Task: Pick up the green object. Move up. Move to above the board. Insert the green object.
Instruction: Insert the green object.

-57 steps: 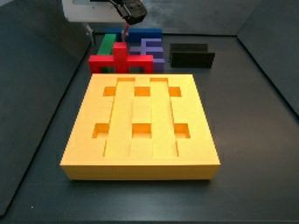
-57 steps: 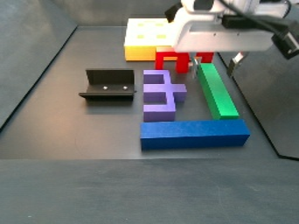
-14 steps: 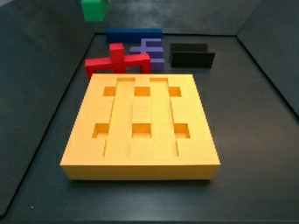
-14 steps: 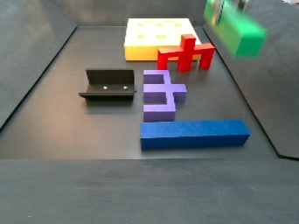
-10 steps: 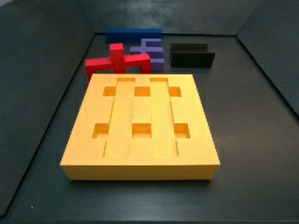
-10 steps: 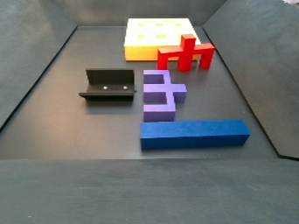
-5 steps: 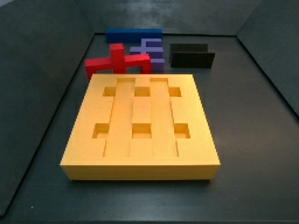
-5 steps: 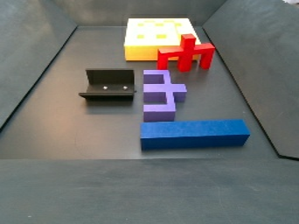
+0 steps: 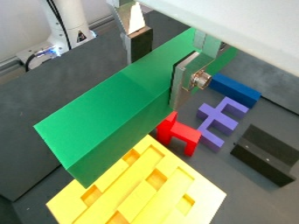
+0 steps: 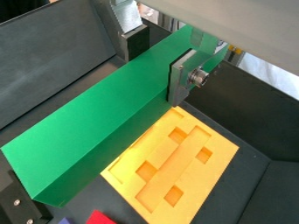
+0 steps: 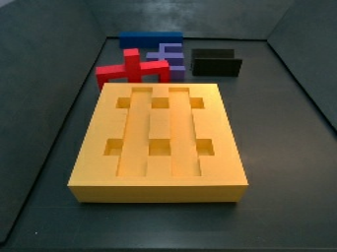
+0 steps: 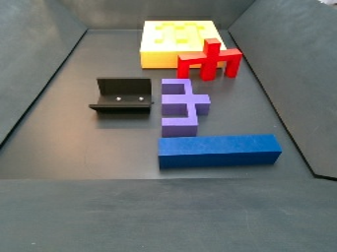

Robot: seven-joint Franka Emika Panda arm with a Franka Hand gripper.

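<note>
My gripper (image 9: 160, 59) is shut on the green object (image 9: 117, 109), a long green bar, and holds it high in the air; it also shows in a wrist view (image 10: 111, 118) with the gripper (image 10: 155, 57) clamped near the middle. The yellow-orange board (image 10: 170, 157) with square holes lies far below the bar, and shows in a wrist view (image 9: 146, 188). In both side views the board (image 11: 158, 138) (image 12: 175, 39) lies flat on the floor; the gripper and green object are out of both side views.
A red cross-shaped block (image 11: 132, 69) (image 12: 211, 61) stands by the board's end. A purple block (image 12: 182, 106), a blue block (image 12: 220, 151) and the dark fixture (image 12: 121, 95) (image 11: 216, 62) stand on the floor. Dark walls enclose the floor.
The green object, once on the floor beside the purple block, was lifted and has risen out of both side views. The red block has turned a little; the other floor pieces have not moved.
</note>
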